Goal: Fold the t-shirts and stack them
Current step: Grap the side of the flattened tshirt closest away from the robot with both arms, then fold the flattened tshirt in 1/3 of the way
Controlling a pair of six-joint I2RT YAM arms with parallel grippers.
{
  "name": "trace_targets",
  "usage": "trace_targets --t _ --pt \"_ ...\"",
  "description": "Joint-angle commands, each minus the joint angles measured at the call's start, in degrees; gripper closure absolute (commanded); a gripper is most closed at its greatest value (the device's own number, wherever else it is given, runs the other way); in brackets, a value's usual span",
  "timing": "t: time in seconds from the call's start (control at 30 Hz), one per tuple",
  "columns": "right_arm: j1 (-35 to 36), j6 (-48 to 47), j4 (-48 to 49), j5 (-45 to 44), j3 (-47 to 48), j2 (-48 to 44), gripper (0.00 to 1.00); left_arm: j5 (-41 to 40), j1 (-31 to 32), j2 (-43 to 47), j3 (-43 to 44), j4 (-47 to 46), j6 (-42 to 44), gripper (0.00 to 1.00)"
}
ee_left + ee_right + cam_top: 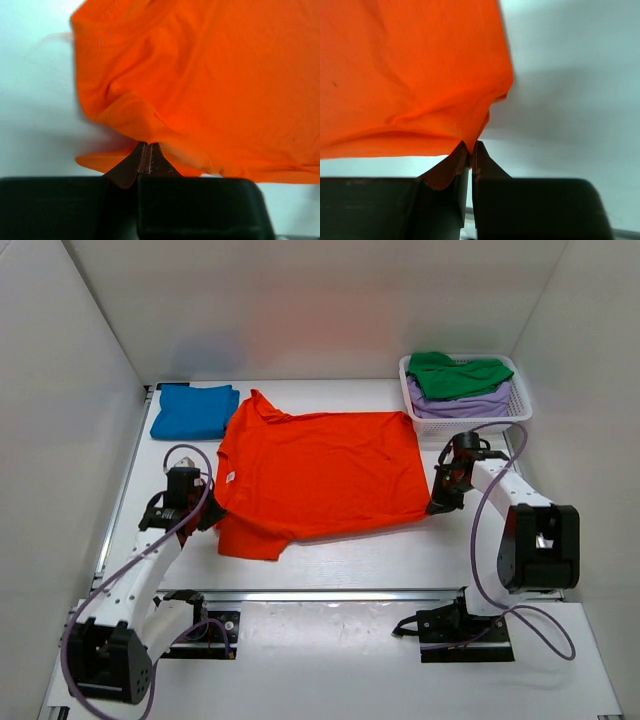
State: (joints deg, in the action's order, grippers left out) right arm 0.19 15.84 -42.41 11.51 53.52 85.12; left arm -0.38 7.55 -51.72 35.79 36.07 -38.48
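The bright orange t-shirt (320,472) lies spread across the middle of the table, its near left sleeve sticking out toward the near edge. My left gripper (208,508) is shut on its left edge; the wrist view shows the jaws closed on orange cloth (190,90). My right gripper (437,502) is shut on the shirt's near right corner (410,80). A folded blue t-shirt (193,410) lies at the far left. A green t-shirt (457,374) lies on a pale lavender one (468,405) in the basket.
The white lattice basket (418,423) stands at the far right corner. White walls close in the table on the left, back and right. A metal rail (330,595) runs along the near edge, in front of the arm bases.
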Motion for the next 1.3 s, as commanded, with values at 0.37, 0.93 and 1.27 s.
trace_targets --t 0.37,0.93,1.27 --pt "-4.23 -3.01 0.58 1.94 18.45 18.49 1.00 0.56 -5.35 -20.34 13.07 -14.71 3.41 1.00" --pt "-5.81 2.95 2.06 12.73 30.07 26.85 0.90 2.14 -7.55 -37.47 22.65 -21.13 2.01 0.90" --pt "-10.12 28.80 38.25 25.76 7.49 12.36 0.64 4.08 -10.98 -39.51 24.50 -25.62 -3.36 0.55"
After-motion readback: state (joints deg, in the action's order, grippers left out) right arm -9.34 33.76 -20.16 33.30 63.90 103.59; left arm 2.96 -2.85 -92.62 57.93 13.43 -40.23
